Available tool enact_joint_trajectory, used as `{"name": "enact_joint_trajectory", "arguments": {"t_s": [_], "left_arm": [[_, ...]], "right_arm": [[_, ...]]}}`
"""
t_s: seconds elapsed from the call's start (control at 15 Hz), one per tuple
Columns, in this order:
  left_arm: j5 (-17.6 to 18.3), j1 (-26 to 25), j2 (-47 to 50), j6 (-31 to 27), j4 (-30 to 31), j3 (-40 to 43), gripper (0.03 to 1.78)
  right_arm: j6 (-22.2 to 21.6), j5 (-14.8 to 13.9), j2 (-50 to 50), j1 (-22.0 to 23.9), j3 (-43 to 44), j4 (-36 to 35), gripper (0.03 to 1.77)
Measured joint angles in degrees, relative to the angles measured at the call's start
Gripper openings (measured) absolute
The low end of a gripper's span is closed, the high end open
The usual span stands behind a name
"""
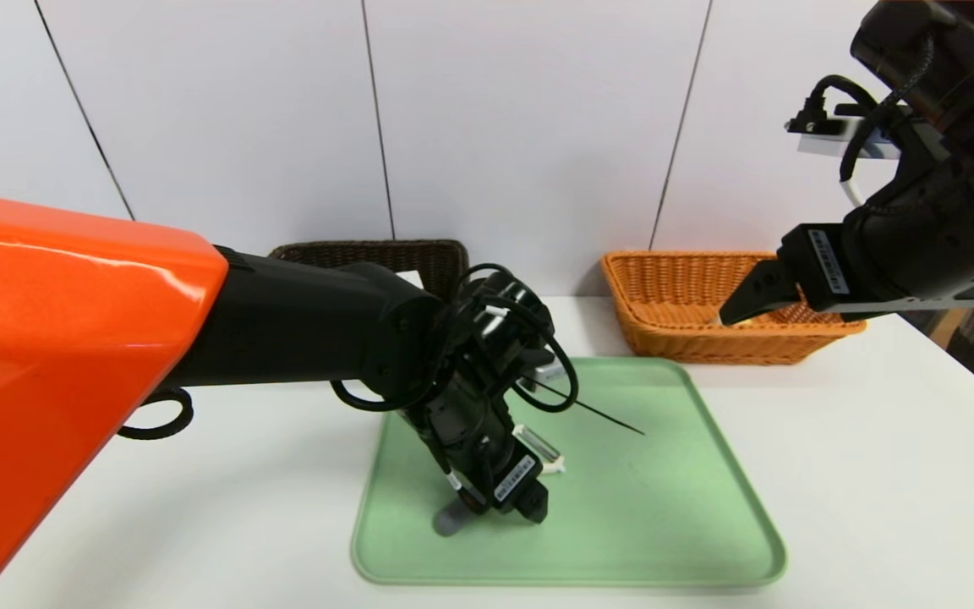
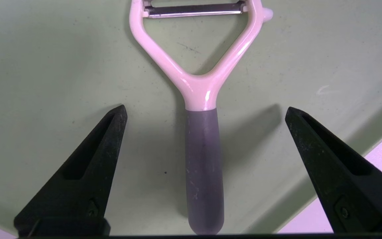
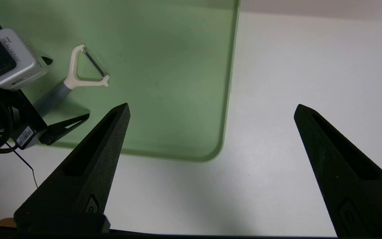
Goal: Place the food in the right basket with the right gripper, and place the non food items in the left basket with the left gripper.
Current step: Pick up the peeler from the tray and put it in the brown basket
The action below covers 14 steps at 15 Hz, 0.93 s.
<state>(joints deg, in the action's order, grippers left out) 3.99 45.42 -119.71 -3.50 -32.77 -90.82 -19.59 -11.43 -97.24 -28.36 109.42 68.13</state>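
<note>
A Y-peeler (image 2: 203, 159) with a white head and grey handle lies flat on the green tray (image 1: 664, 524). My left gripper (image 2: 206, 111) hangs low over it, open, one finger on each side of the grey handle and apart from it. In the head view the left gripper (image 1: 521, 503) covers most of the peeler (image 1: 540, 448). The right wrist view shows the peeler (image 3: 78, 78) too. My right gripper (image 1: 749, 300) is open and empty in the air over the table in front of the orange-tan right basket (image 1: 622, 288). The dark brown left basket (image 1: 385, 252) stands behind the left arm. The food is hidden.
The tray rests on a white table (image 1: 876, 440) against a white panelled wall. The two baskets stand side by side at the back. The left arm's orange shell (image 1: 56, 355) fills the near left. The right wrist view looks down on the tray's corner (image 3: 211, 152).
</note>
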Motion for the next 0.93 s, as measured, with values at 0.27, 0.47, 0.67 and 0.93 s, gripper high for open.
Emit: {"name": "enact_joint_trajectory", "arguments": {"t_s": [0.27, 0.47, 0.67, 0.93], "left_arm": [[0.0, 0.0, 0.0, 0.0, 0.0, 0.0, 1.69], [0.1, 0.0, -0.1, 0.1, 0.0, 0.0, 1.69], [0.0, -0.1, -0.2, 0.1, 0.0, 0.0, 1.69], [0.1, -0.1, -0.2, 0.9, 0.1, 0.0, 1.69]], "right_arm": [[0.0, 0.0, 0.1, 0.0, 0.0, 0.0, 1.71], [0.0, 0.0, 0.3, 0.0, -0.1, 0.0, 1.71], [0.0, 0.0, 0.4, 0.0, -0.1, 0.0, 1.71], [0.0, 0.0, 0.4, 0.0, -0.1, 0.1, 1.71]]}}
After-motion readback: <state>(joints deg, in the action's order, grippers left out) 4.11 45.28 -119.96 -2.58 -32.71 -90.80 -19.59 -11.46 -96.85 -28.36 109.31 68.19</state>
